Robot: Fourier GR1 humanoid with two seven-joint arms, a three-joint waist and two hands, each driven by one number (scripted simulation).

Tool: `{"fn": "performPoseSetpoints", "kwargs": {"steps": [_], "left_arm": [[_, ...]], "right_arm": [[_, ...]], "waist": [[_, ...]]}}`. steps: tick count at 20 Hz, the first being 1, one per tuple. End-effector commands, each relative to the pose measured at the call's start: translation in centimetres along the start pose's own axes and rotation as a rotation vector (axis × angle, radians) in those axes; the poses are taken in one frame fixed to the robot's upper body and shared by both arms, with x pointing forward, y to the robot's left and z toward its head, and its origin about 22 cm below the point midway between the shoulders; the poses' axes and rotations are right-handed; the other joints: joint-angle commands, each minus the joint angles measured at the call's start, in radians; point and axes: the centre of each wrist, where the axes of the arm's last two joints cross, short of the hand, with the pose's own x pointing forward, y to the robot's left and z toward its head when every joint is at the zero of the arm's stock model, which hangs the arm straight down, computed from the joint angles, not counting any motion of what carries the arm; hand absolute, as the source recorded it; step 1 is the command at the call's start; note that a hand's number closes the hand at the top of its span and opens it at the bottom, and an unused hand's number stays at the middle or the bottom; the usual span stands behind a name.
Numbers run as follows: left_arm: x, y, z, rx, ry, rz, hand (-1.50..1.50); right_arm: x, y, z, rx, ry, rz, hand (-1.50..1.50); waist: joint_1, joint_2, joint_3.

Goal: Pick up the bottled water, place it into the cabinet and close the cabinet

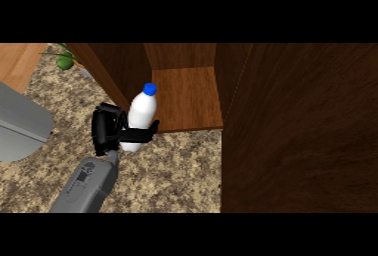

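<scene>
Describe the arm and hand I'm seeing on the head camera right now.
One arm shows: a grey, rounded forearm with a small dark marking on its upper face, narrowing to a slim wrist. It ends in a black left hand, blocky in the palm with dark fingers. No cables are visible.

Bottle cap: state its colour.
Blue, on the white bottled water held in the left hand; head view shows it best.

You cannot see the lower middle of the white plastic bottle with the blue cap [142, 112], because the black fingers of the left hand [111, 131] wrap across it. The dark wooden cabinet door [299, 127] runs off the right edge and hides everything behind it. The grey rounded object [18, 125] is cut by the left edge. The small green plant [65, 59] is too small to identify.
</scene>
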Motion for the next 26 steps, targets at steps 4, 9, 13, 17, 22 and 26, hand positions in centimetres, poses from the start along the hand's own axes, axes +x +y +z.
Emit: {"fn": "performPoseSetpoints", "kwargs": {"steps": [4,9,13,17,22,26], "left_arm": [[4.4,-6.0,-3.4,-0.117,-0.061,-0.048,-1.5],[4.8,-6.0,-3.5,-0.116,-0.065,-0.066,-1.5],[5.0,-6.0,-3.5,-0.1,-0.044,-0.053,-1.5],[5.6,-5.3,-3.8,-0.134,-0.11,-0.056,-1.5],[6.4,-6.5,-2.1,-0.187,-0.181,0.051,-1.5],[7.5,-6.9,-1.6,-0.21,-0.224,0.079,-1.5]], "right_arm": [[1.2,0.9,-0.6,0.037,-0.031,-0.029,-1.5],[0.9,0.7,-1.1,0.06,-0.05,-0.034,-1.5],[0.4,0.5,-0.9,0.051,-0.039,-0.037,-1.5],[0.9,0.6,-1.3,0.074,-0.045,-0.039,-1.5],[0.4,0.3,-1.4,0.058,-0.049,-0.021,-1.5],[0.9,0.3,-1.6,0.049,-0.055,-0.017,-1.5]], "waist": [[-0.056,0.026,-0.003],[-0.076,0.03,-0.003],[-0.073,0.028,-0.003],[-0.079,0.031,-0.005],[-0.072,0.027,-0.007],[-0.067,0.021,-0.006]]}}
